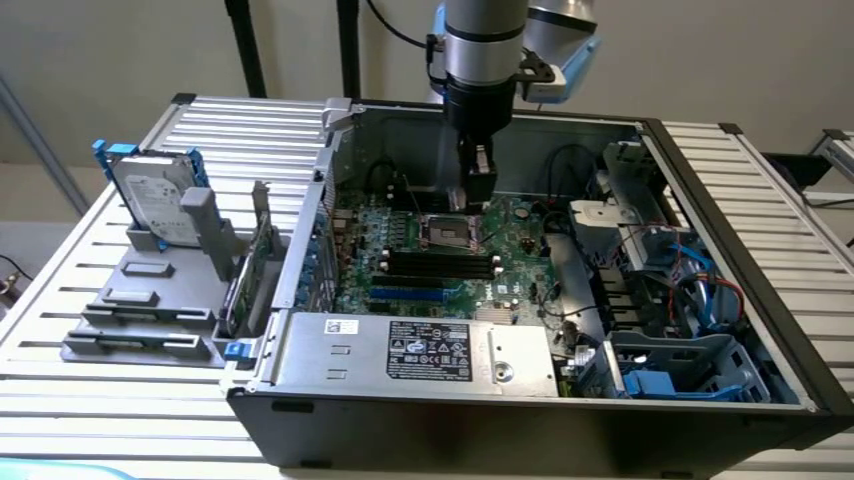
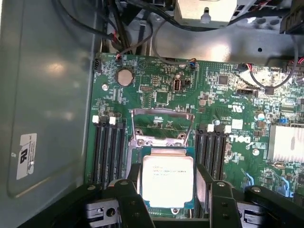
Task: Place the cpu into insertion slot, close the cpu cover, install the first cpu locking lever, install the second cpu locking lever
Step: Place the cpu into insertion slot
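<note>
The cpu [image 2: 167,178], a square chip with a silvery top and printed text, is held above the insertion slot [image 2: 137,142] in the green motherboard [image 2: 156,90]. My gripper [image 2: 173,191] holds it, one black finger [image 2: 129,197] on each side of the chip. The cpu cover [image 2: 162,124], a thin silvery frame, stands swung up at the slot's far edge. In the exterior view the gripper [image 1: 475,195] reaches down into the open computer case, right above the insertion slot [image 1: 451,232].
Black memory slots [image 2: 108,149] flank the socket on both sides. A grey power supply [image 1: 414,350] fills the case's near side, and a drive cage with blue parts [image 1: 681,370] sits on the exterior view's right. A hard drive [image 1: 154,200] stands outside on the slatted table.
</note>
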`<state>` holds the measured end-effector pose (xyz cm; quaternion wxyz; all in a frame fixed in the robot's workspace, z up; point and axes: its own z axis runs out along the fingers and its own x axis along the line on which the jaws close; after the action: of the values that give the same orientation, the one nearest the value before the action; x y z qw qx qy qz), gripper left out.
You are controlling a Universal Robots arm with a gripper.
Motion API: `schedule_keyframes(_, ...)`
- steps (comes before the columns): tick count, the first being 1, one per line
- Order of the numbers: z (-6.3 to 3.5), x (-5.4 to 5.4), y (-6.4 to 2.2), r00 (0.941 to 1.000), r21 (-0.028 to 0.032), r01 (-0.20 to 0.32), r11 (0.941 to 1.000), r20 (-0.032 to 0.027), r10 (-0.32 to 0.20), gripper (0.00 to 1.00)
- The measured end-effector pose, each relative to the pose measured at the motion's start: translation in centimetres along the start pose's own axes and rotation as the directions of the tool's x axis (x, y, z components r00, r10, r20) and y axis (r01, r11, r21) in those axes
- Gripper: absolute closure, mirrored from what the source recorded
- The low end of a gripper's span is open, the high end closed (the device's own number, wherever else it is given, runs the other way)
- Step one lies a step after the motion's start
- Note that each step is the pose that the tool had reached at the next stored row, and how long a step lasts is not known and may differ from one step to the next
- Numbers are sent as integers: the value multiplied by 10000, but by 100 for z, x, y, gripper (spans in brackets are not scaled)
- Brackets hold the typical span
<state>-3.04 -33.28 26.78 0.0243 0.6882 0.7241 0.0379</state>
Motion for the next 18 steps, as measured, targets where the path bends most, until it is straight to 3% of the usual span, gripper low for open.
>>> schedule_keyframes(8, 89, 6, -174, 10000, 48, -44, 10000, 35, 44, 46)
schedule_keyframes(18, 270, 25, -209, 9997, 54, -237, 9997, 53, 237, 46)
